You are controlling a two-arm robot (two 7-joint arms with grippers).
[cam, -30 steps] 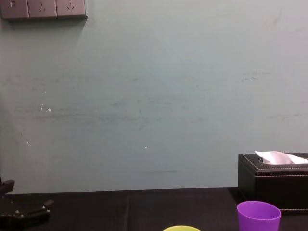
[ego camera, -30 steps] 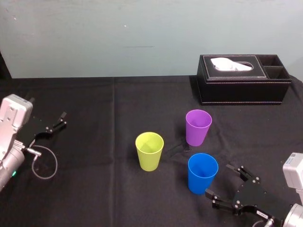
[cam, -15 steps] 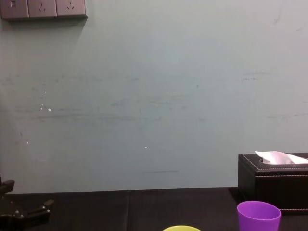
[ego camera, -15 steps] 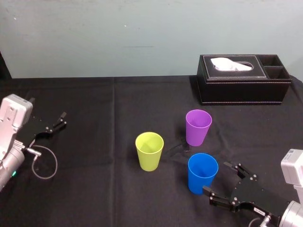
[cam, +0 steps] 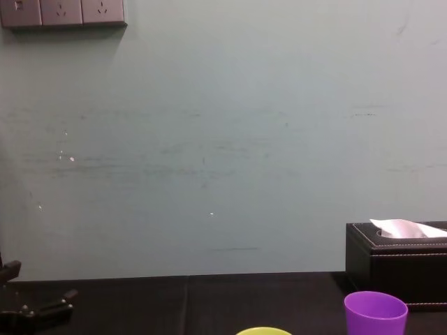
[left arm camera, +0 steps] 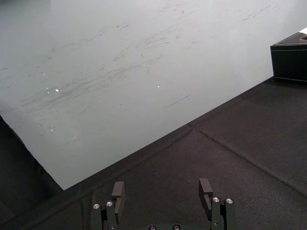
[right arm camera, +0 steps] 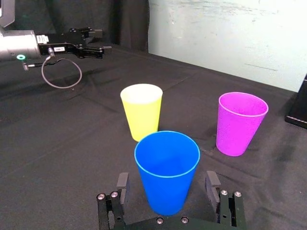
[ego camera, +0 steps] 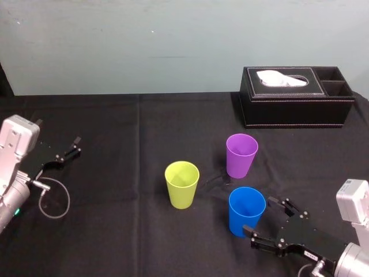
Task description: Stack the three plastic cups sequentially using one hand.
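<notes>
1. Right gripper (ego camera: 260,216), spread wide, flanks the blue cup (ego camera: 247,210); I see no contact.
2. Purple cup (ego camera: 241,156) stands just behind, yellow-green cup (ego camera: 182,184) leftward, tissue box (ego camera: 297,97) beyond.
3. Its arm enters low from the near right; the left gripper (left arm camera: 161,189) rests open, far left.

1. Reading no clear word, brand, number or sign in any of the views.
2. Sitting at the upper left of the right wrist view, on the black body behind the left gripper (right arm camera: 98,39): a small white label (right arm camera: 57,49), its dark print running too small for making out.
3. Hanging at the upper left of the chest view: grey wall sockets (cam: 63,12), bearing nothing legible on their fronts.
</notes>
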